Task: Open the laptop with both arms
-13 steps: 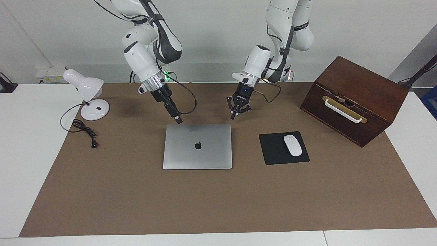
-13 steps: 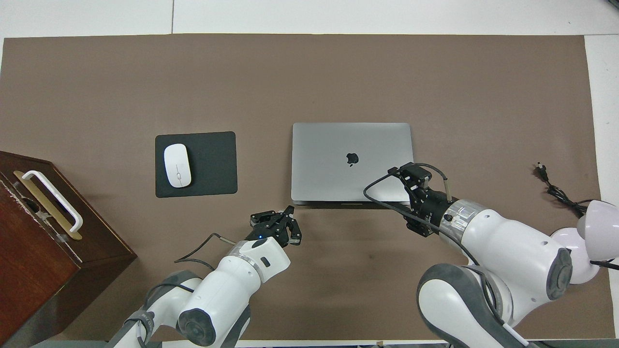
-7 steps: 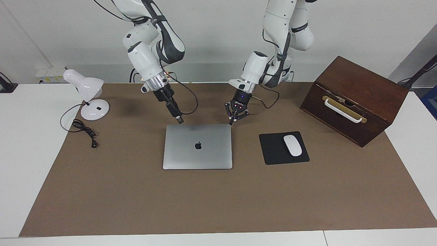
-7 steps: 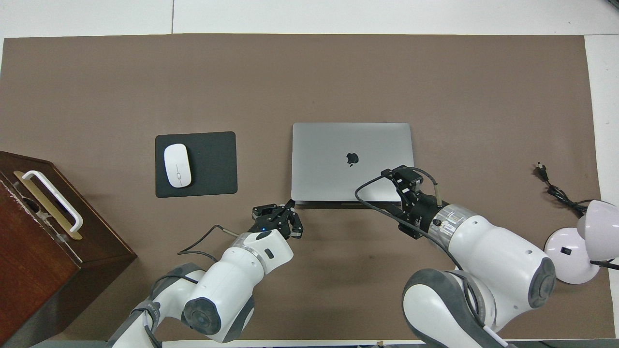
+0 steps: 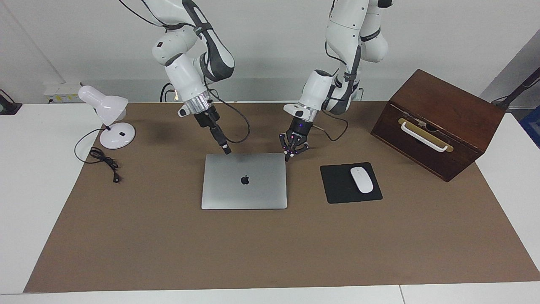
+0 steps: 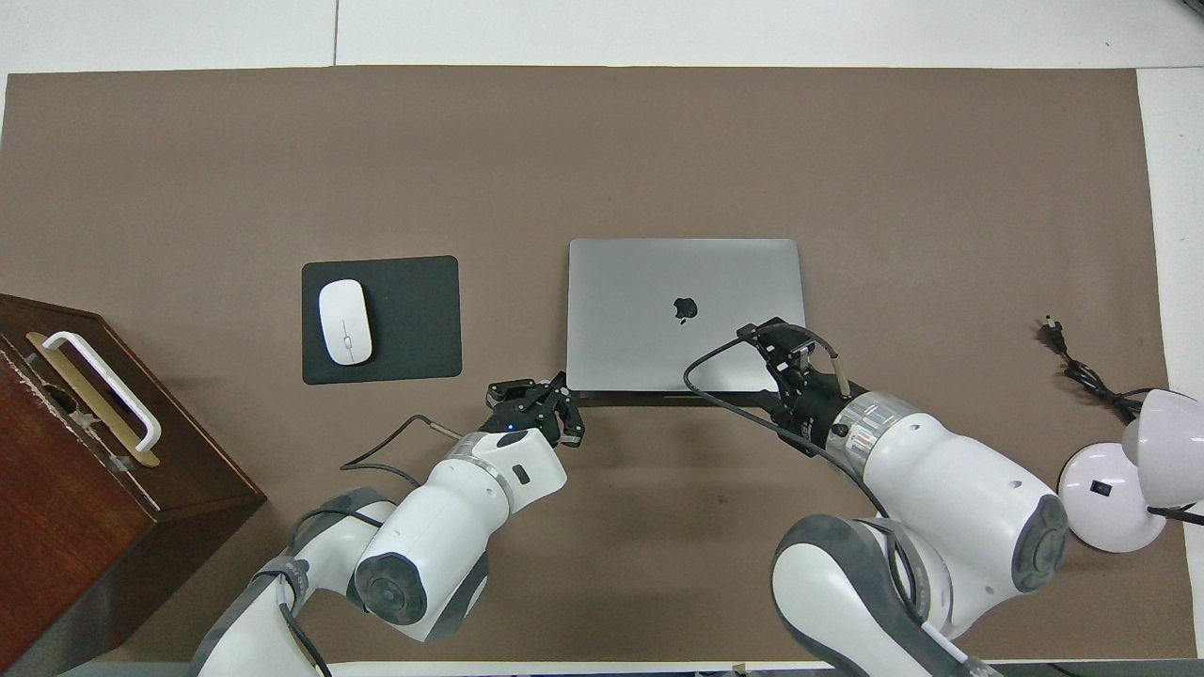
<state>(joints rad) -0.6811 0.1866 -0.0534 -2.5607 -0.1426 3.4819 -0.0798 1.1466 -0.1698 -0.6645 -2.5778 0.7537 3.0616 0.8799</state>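
The silver-grey laptop (image 5: 244,188) lies closed and flat on the brown mat, apple logo up; it also shows in the overhead view (image 6: 658,282). My left gripper (image 5: 293,153) is shut and hangs just off the laptop's corner nearest the robots, at the left arm's end; it also shows in the overhead view (image 6: 538,414). My right gripper (image 5: 226,150) is open, tilted, with its tip just above the laptop's edge nearest the robots, toward the right arm's end; it also shows in the overhead view (image 6: 783,343). Neither gripper holds anything.
A black mouse pad (image 5: 337,185) with a white mouse (image 5: 361,179) lies beside the laptop toward the left arm's end. A brown wooden box (image 5: 438,122) with a white handle stands past it. A white desk lamp (image 5: 110,114) and its cable (image 5: 103,160) sit at the right arm's end.
Both grippers have come down and closer to the laptop's edge nearest the robots. The left gripper has closed in on the corner. The laptop has not moved.
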